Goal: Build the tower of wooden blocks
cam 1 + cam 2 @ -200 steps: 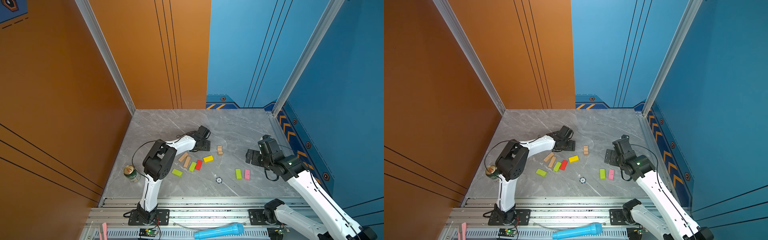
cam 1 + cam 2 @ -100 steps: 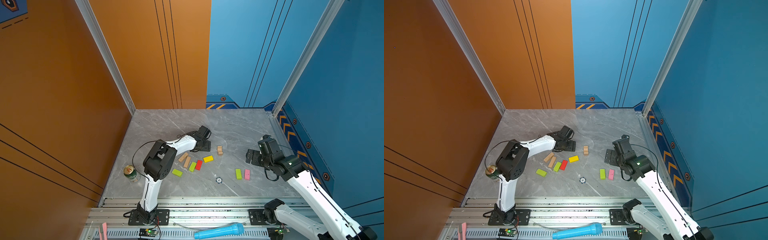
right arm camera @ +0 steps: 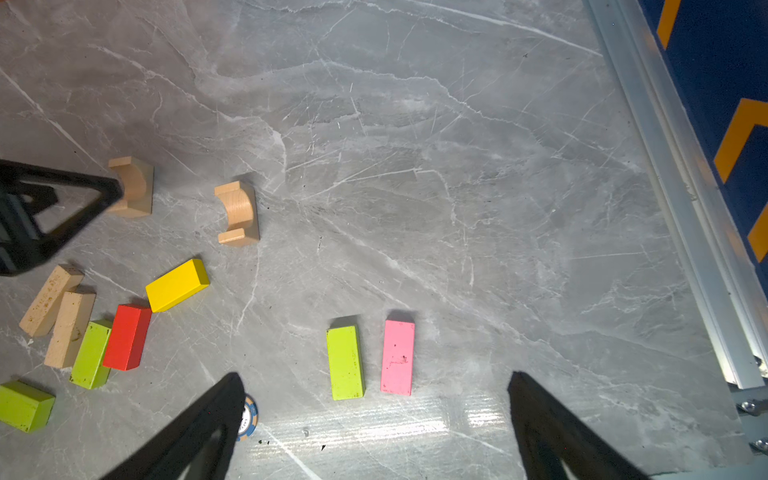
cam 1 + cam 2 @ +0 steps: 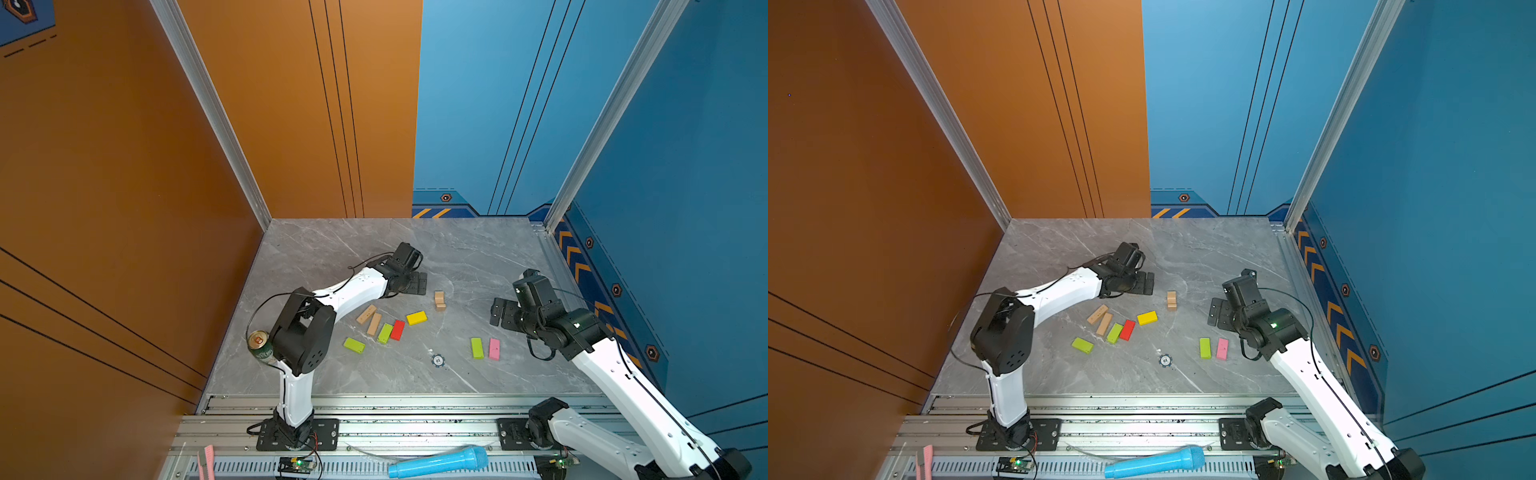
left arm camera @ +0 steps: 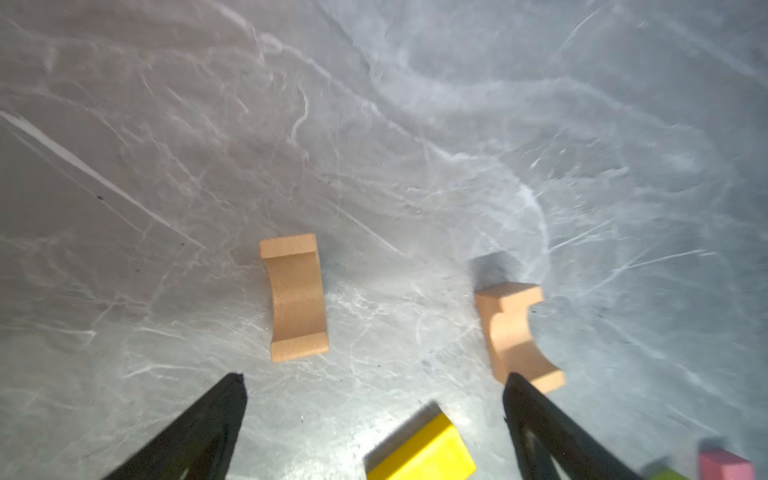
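The wood blocks lie scattered singly on the grey marble table (image 4: 478, 257), and no tower shows. Two notched tan blocks (image 5: 297, 297) (image 5: 515, 332) sit just ahead of my left gripper (image 5: 372, 382), which is open and empty; both of them are clear of the fingertips. The yellow block (image 4: 416, 318), red block (image 4: 397, 329), two lime blocks (image 4: 385, 333) (image 4: 354, 345) and two plain tan blocks (image 4: 366, 314) cluster below that gripper (image 4: 415, 284). My right gripper (image 4: 500, 318) hangs open and empty above a lime block (image 3: 345, 361) and a pink block (image 3: 397, 357).
A blue-white token (image 4: 437, 360) lies between the two block groups. A green drink can (image 4: 259, 347) stands at the table's left edge beside the left arm's elbow. A blue microphone (image 4: 438, 461) rests on the front rail. Walls close in the left, back and right sides.
My left gripper's jaws have spread wider, and a notched tan block now stands free on the table below its fingertips. That gripper has risen, and my right arm has hardly moved.
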